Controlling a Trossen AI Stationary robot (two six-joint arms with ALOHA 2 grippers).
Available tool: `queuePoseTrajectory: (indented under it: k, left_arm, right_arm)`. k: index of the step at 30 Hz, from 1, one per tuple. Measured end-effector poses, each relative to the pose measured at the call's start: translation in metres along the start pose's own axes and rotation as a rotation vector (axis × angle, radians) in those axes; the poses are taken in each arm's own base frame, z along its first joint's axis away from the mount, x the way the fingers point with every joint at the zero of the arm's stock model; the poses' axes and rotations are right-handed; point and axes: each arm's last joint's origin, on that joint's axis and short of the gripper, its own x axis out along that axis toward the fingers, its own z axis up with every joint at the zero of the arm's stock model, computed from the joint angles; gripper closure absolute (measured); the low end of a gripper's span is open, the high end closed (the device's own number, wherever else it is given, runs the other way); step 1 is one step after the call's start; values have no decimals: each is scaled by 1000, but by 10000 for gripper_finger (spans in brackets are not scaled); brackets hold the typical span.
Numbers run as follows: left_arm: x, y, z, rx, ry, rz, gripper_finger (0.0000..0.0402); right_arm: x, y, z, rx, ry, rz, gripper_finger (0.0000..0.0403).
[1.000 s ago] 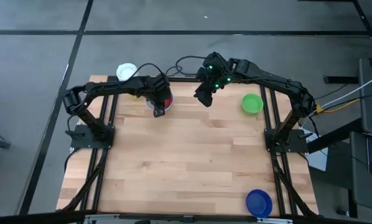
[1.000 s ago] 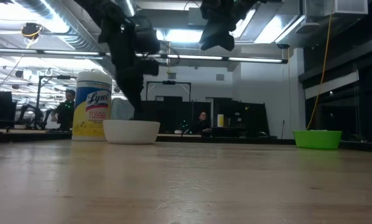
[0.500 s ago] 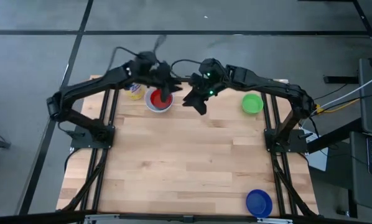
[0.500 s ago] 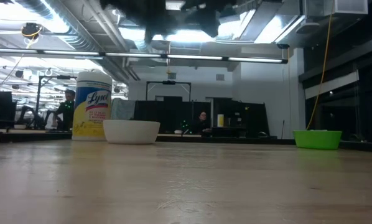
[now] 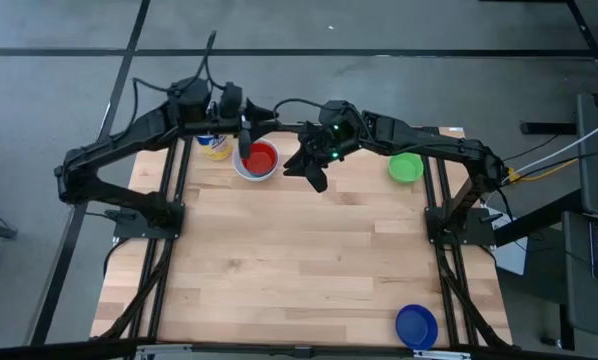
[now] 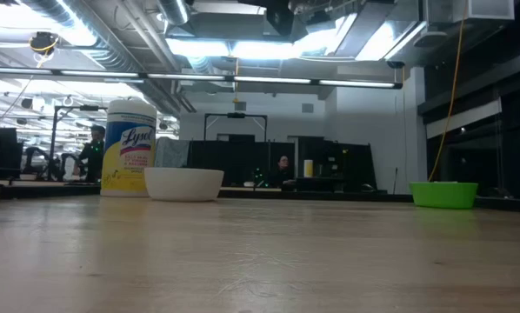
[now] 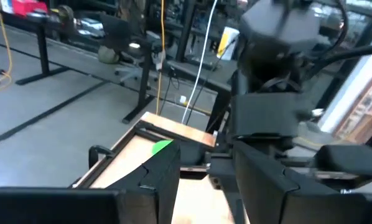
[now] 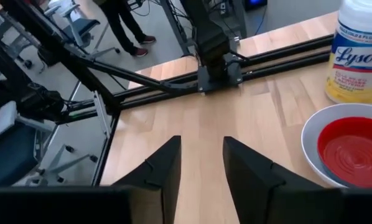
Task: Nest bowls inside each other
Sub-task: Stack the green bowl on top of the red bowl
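Observation:
A red bowl (image 5: pixel 260 158) sits nested in a white bowl (image 5: pixel 241 169) at the table's far side, beside the Lysol jar. In the right wrist view the red bowl (image 8: pixel 349 151) lies inside the white rim (image 8: pixel 311 147). A green bowl (image 5: pixel 406 167) stands at the far right and a dark blue bowl (image 5: pixel 416 326) at the near right corner. My left gripper (image 5: pixel 247 140) hovers open, high above the nested pair, pointing almost level. My right gripper (image 5: pixel 314 174) hangs open to the right of that pair, empty, as its wrist view (image 8: pixel 201 163) shows.
A Lysol jar (image 5: pixel 216 147) with a yellow label stands just left of the nested bowls, near the far edge. Black frame rails (image 5: pixel 434 215) run along the table's left and right sides. The wooden top (image 5: pixel 299 260) between the bowls is bare. People sit in the room behind.
My left gripper has risen from the white bowl, swung toward the far edge and tipped from pointing down to nearly level; the red bowl stays nested in the white one. My right gripper has drifted left, toward that pair, and up out of the low view.

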Motion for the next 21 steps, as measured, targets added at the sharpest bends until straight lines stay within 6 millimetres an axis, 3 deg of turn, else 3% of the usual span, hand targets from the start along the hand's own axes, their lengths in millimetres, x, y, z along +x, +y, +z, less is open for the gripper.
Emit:
queuePoseTrajectory:
  k: [5,9,14,17,21]
  left_arm:
    - [-7,-15,1,-3,-25,5,259]
    - [-7,-25,-1,-1,-24,-10,259]
    - [-7,-36,-4,11,-18,-25,259]
    - [-7,-40,-5,13,-13,-42,259]
    - [-7,-47,-7,20,-9,-62,259]
  right_arm:
    - [3,7,-4,40,33,10,286]
    - [5,13,-27,71,227,-81,285]
    - [9,15,-86,124,586,-305,272]
    - [5,28,-121,164,686,-370,265]
    - [-9,28,-177,272,779,-528,256]
